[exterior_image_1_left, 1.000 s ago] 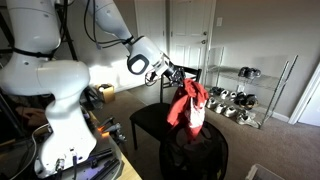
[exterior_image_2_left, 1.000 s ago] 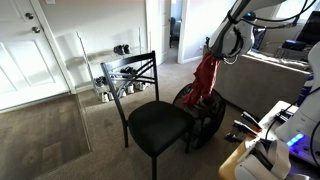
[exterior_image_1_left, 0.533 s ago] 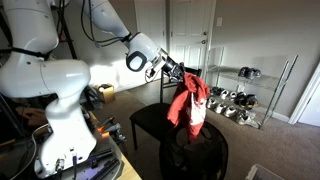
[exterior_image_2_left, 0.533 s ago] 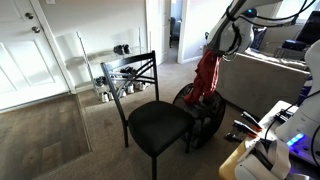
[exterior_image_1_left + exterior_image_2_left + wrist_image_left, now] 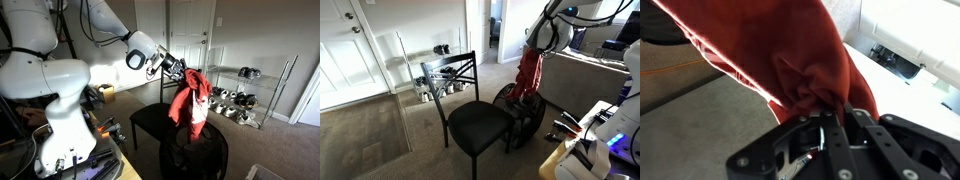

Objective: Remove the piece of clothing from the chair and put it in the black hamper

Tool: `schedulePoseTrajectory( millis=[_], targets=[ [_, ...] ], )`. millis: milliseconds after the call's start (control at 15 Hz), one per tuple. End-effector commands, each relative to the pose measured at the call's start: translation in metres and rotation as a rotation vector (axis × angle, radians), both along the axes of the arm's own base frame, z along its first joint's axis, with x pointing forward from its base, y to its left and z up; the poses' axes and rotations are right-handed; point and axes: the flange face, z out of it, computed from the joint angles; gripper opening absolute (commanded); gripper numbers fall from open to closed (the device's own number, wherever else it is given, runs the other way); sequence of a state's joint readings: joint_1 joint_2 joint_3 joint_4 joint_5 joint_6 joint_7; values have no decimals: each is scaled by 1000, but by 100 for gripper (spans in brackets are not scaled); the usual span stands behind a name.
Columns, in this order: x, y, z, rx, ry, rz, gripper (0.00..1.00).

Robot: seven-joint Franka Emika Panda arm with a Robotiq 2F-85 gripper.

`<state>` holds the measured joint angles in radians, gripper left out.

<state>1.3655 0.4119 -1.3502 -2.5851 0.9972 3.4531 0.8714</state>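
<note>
One bunched fold is all the jaws have: in the wrist view they are pinched narrow on a ridge of the red garment (image 5: pixel 770 50), with the rest of the cloth fanning away from the pinch. In an exterior view the garment (image 5: pixel 189 100) hangs clear of the chair, dangling from the arm (image 5: pixel 140 52) directly above the black hamper (image 5: pixel 195 155). The lower hem droops at the hamper's mouth, though I can't tell whether it touches the rim. The chair (image 5: pixel 478 122) stands just beside the hamper (image 5: pixel 523 118), its seat bare, so the lift looks done and the drop is what's left. Now the dangers. That grip is a small bite of fabric, and a jerk could let the cloth slide out early. If the jaws open while the bulk hangs off-centre, the garment may drape over the rim or spill onto the seat or carpet. Lowering too far could press on the hamper and tip it, and I can't judge how stiff its wall is. Farther back, a wire rack (image 5: pixel 240 95) of shoes and a white door (image 5: pixel 190 35) stand side by side.
</note>
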Motion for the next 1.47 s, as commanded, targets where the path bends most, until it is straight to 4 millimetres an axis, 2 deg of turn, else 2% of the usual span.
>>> schedulePoseTrajectory(
  millis=[0,267,600,800,1400],
  targets=[
    [4,-5,13,-10,-38,-33,7],
    [10,-2,18,5,-51,-33,7],
    [30,28,4,31,15,66,7],
    [37,37,-4,47,39,90,7],
    [40,35,-14,56,64,87,7]
  ],
)
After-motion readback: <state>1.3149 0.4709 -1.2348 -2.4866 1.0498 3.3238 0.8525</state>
